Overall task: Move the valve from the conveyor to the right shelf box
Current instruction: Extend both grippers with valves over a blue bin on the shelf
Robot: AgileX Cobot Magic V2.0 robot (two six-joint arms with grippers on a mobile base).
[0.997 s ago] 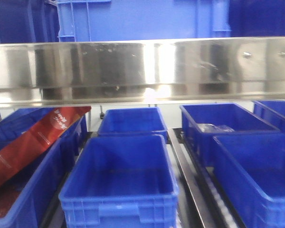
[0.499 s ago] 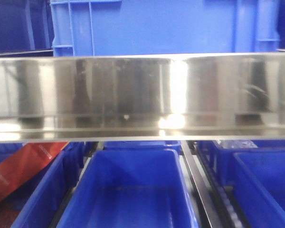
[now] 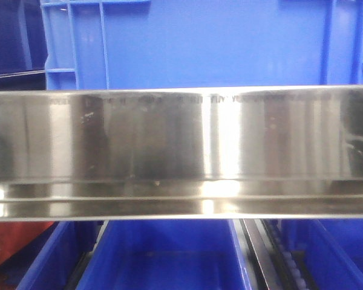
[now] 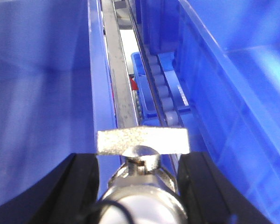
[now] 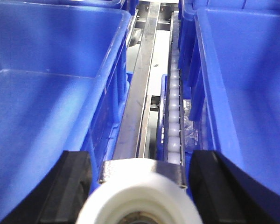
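In the left wrist view my left gripper is shut on a silvery valve, whose flat lever sticks out ahead of the black fingers. It hangs over the steel divider between two blue boxes. In the right wrist view my right gripper is shut on a second valve, seen white base first. It is above the gap between a left blue box and a right blue box. The shelf's shiny front rail fills the middle of the front view. The conveyor is out of view.
A large blue crate sits on the level above the rail. Blue boxes show below it, with a red packet at the lower left. White roller tracks and steel dividers run between the boxes.
In the front view the shelf rail has grown larger and dropped lower in the picture. The lower blue boxes and the red packet are now mostly hidden behind it.
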